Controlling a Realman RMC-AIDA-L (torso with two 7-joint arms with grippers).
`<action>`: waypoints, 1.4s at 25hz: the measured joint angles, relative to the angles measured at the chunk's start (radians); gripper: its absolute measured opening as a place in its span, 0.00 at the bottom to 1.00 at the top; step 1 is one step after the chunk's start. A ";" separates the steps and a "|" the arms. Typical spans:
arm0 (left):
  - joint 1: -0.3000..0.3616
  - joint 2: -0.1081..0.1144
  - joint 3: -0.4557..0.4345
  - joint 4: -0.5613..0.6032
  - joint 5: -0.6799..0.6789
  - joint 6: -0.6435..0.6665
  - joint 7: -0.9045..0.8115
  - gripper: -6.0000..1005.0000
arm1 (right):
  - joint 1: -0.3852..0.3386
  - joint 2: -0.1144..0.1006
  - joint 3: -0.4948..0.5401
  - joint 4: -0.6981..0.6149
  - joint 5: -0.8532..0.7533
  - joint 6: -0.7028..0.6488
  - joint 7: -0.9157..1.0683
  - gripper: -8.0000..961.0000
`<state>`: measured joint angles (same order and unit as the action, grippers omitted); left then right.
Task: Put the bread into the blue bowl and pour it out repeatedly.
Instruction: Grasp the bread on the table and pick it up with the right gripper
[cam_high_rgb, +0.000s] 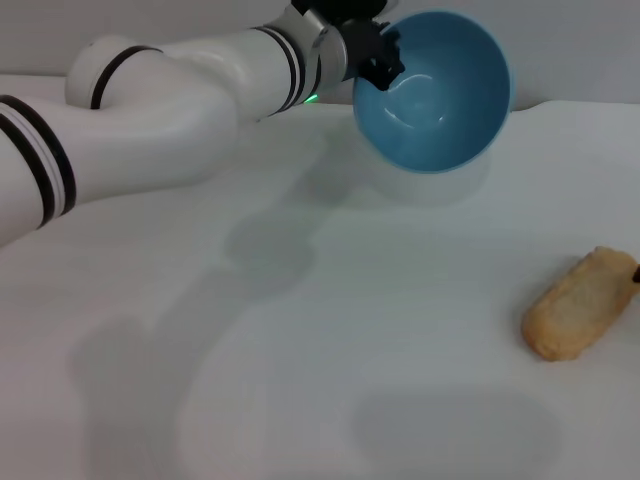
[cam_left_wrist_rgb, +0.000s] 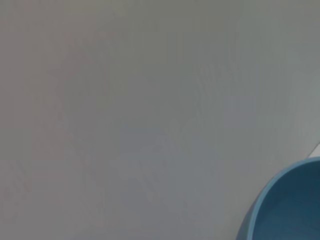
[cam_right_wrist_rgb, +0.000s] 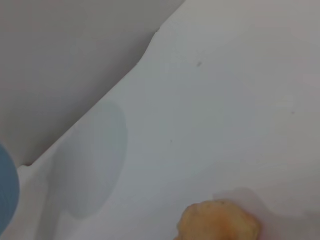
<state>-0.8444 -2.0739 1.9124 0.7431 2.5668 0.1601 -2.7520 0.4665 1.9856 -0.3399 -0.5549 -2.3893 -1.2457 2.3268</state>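
The blue bowl (cam_high_rgb: 435, 90) is held above the back of the table, tipped on its side so that its empty inside faces me. My left gripper (cam_high_rgb: 377, 55) is shut on its left rim. Part of the bowl shows in the left wrist view (cam_left_wrist_rgb: 290, 210) and a sliver of it in the right wrist view (cam_right_wrist_rgb: 7, 195). The bread (cam_high_rgb: 578, 305) lies on the table at the right, pale golden side up. It also shows in the right wrist view (cam_right_wrist_rgb: 218, 224). Only a dark tip of my right gripper (cam_high_rgb: 636, 273) shows at the right edge, beside the bread's far end.
The white table (cam_high_rgb: 320, 340) spreads under both arms. Its back edge meets a grey wall (cam_high_rgb: 580, 50) behind the bowl. My left arm (cam_high_rgb: 150, 110) stretches across the upper left of the head view.
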 joint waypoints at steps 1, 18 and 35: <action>-0.002 0.001 0.003 -0.004 -0.009 0.000 0.000 0.00 | 0.009 0.001 -0.007 0.016 -0.001 0.021 0.000 0.62; 0.006 0.001 0.005 -0.010 -0.018 0.000 0.000 0.00 | 0.064 0.021 -0.055 0.096 -0.009 0.194 -0.011 0.61; 0.006 -0.001 0.016 -0.016 -0.030 0.007 0.000 0.00 | 0.047 0.048 -0.057 0.006 0.168 0.081 -0.254 0.28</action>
<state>-0.8381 -2.0751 1.9279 0.7272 2.5369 0.1670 -2.7517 0.5132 2.0332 -0.3972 -0.5488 -2.2209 -1.1651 2.0730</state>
